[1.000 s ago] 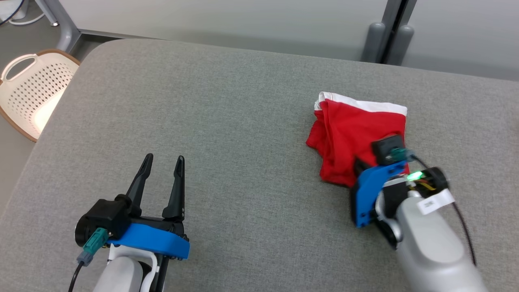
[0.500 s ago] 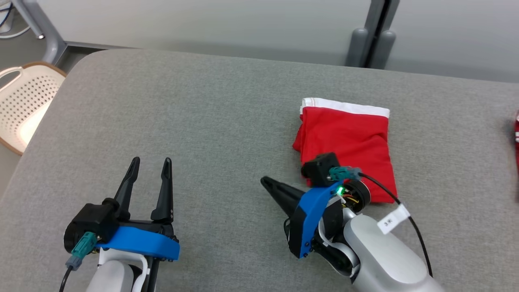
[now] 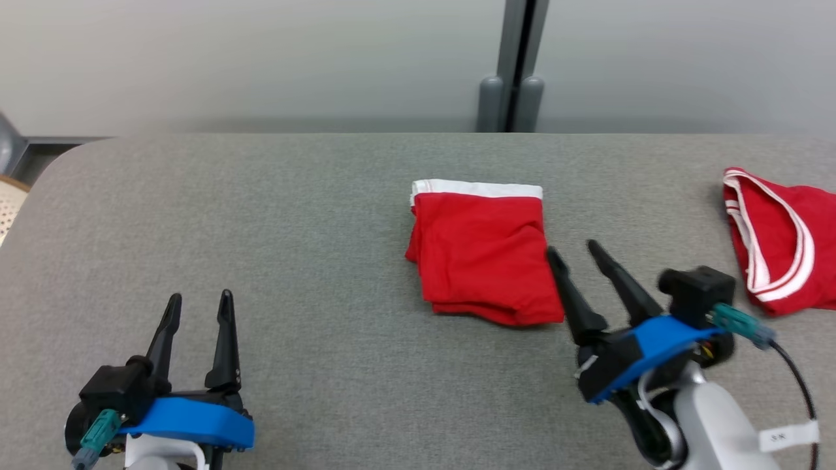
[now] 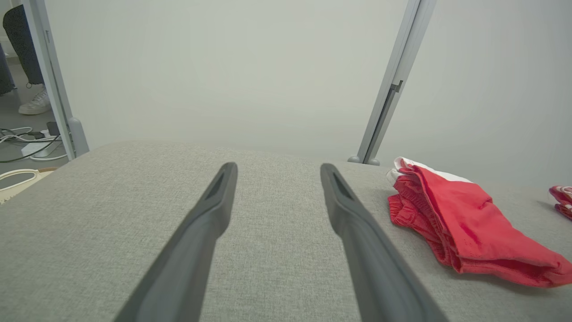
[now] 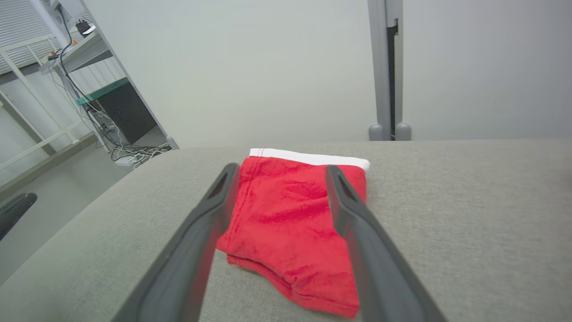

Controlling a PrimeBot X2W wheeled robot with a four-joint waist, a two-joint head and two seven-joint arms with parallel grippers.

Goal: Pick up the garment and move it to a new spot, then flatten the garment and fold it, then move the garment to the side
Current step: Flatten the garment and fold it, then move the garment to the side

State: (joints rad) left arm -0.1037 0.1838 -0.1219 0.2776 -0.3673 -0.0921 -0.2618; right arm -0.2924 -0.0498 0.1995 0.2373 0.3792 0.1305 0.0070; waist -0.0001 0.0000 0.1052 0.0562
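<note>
A second ago the right gripper (image 3: 571, 248) is pressed down onto the folded garment (image 3: 483, 254) with its fingers hidden. Half a second ago it lies off the cloth at the near left side, fingers together. Now it sits just beside the garment's near right corner, its two fingers spread apart and empty. The garment lies free, its near right part uncovered. The head camera has swung to the right, so a second red garment (image 3: 777, 241) with white trim comes into sight on the table (image 3: 261, 215) at the right.
</note>
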